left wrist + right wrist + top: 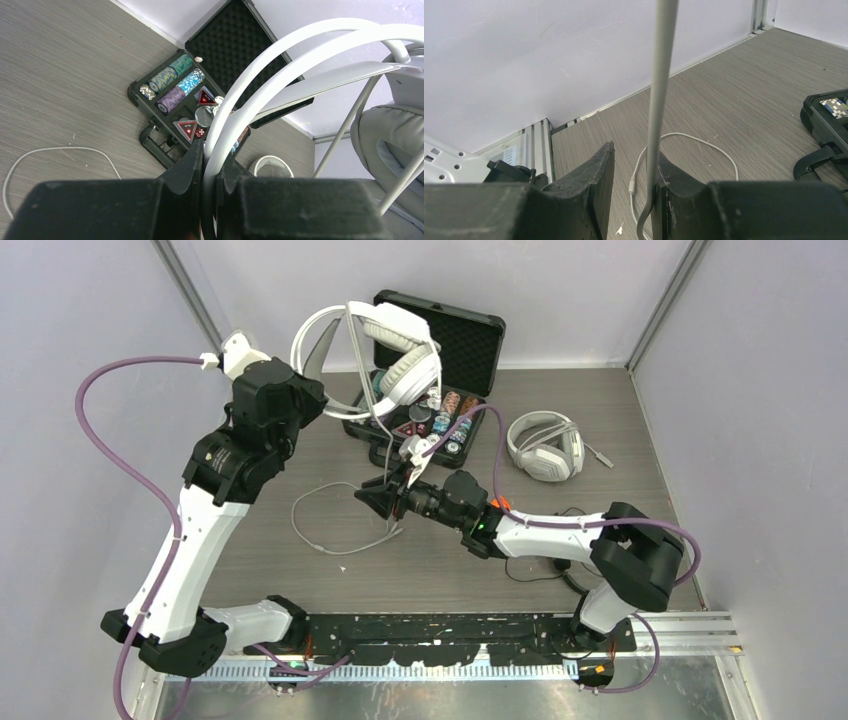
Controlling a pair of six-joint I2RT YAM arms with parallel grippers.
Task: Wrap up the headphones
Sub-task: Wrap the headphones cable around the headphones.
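My left gripper (pixel 322 405) holds one large white pair of headphones (pixel 395 345) up in the air over the table's back left. In the left wrist view its jaws (pixel 212 155) are shut on the white headband (pixel 260 75), with a grey ear pad (pixel 395 130) at the right. Its grey cable (pixel 661 75) hangs down between the fingers of my right gripper (pixel 634 155), which is open, and the cable touches only the right finger (pixel 674 177). The cable's loose end lies looped on the table (pixel 330 530). A second white pair of headphones (pixel 545 445) lies at the right.
An open black foam-lined case (pixel 465 335) with poker chips and dice stands at the back, just behind the lifted headphones. A thin black cable (pixel 530 570) lies by the right arm's base. Pale walls close in the table on three sides.
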